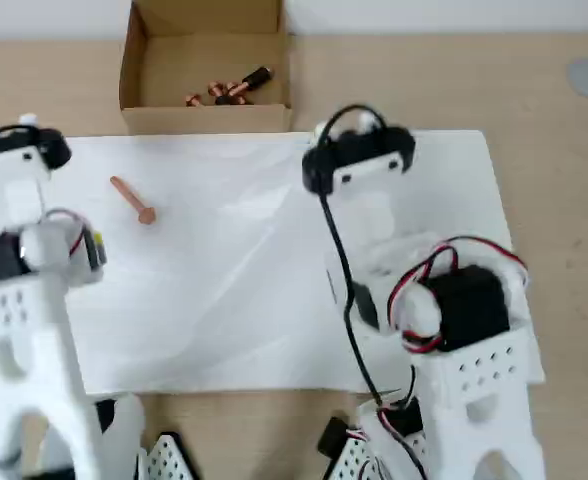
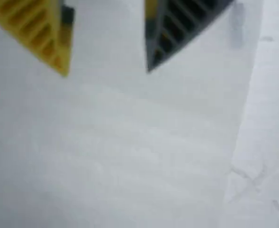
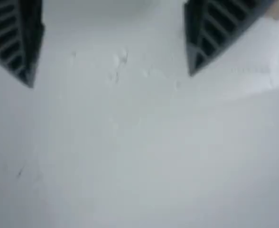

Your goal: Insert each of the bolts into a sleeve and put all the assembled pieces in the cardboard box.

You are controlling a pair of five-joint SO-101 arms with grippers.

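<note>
My left gripper (image 2: 106, 70) hangs over the white sheet (image 1: 234, 290), jaws parted. My right gripper (image 3: 111, 79) does the same, jaws spread wide above plain sheet. At the desk's (image 1: 554, 200) far edge sits the cardboard box (image 1: 204, 119), touching the sheet's far edge. Inside, toward its near wall, there's a small huddle of copper bolts (image 1: 214, 93) — one wearing a black sleeve (image 1: 258, 76). And one loose copper bolt (image 1: 132, 199) lies on the sheet, near its far left corner.
</note>
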